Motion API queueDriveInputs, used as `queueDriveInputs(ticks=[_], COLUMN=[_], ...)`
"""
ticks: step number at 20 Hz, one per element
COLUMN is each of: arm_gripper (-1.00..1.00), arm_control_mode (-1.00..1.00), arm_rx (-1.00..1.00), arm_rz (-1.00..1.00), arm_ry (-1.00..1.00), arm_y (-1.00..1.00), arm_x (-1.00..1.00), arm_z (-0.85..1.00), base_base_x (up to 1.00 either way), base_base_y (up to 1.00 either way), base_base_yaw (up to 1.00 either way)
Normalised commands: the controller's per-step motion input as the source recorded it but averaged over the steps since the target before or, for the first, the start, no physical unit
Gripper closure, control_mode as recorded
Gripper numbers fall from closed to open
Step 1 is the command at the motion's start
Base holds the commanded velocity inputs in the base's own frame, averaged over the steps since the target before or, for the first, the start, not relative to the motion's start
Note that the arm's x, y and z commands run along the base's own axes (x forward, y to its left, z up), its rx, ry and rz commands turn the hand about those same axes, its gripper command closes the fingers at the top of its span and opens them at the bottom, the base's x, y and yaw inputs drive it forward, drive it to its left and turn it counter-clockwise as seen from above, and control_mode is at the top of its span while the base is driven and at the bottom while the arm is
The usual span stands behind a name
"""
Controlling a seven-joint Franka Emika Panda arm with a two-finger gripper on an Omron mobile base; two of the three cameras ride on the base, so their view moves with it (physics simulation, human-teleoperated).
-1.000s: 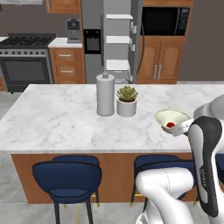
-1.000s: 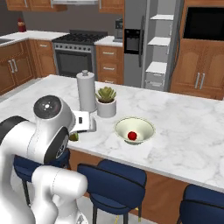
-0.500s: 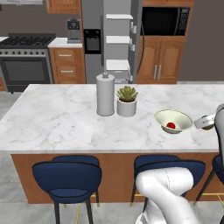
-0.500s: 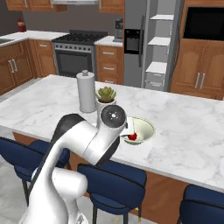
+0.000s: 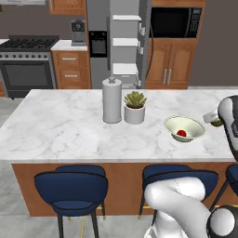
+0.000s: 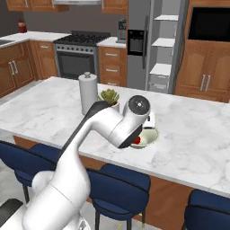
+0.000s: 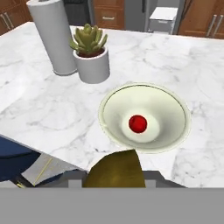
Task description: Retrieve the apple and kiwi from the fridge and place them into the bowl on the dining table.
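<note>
Hand view: the gripper (image 7: 114,175), clamped on the kiwi (image 7: 114,169), has swung in beside the bowl (image 7: 175,105). 1 apple (image 7: 138,123) already lies inside, so only the drop remains

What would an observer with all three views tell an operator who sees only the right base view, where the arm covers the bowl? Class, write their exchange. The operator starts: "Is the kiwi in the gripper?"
Observer: Yes. In the hand view the kiwi sits right at the finger tips, and the gripper is shut on it.
Operator: Is it over the bowl?
Observer: Not quite. The left base view shows the kiwi just outside the right rim of the bowl, above the dining table.
Operator: Is the apple inside?
Observer: Yes. The hand view shows the apple alone at the bottom middle of the bowl.
</note>
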Motion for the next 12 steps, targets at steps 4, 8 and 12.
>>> queueDriveInputs(ticks=[4, 8, 12], arm_gripper=[1.00, 1.00, 1.00], arm_control_mode=[-1.00, -1.00, -1.00], arm_rx=[0.00, 0.00, 0.00], arm_rz=[-0.04, -0.05, -0.06], arm_ry=[0.09, 0.09, 0.11], arm_y=[-0.06, 0.00, 0.00], arm_x=[1.00, 0.80, 0.42], arm_z=[-0.27, -0.42, -0.52], base_base_x=[0.00, 0.00, 0.00], base_base_y=[0.00, 0.00, 0.00], base_base_yaw=[0.00, 0.00, 0.00])
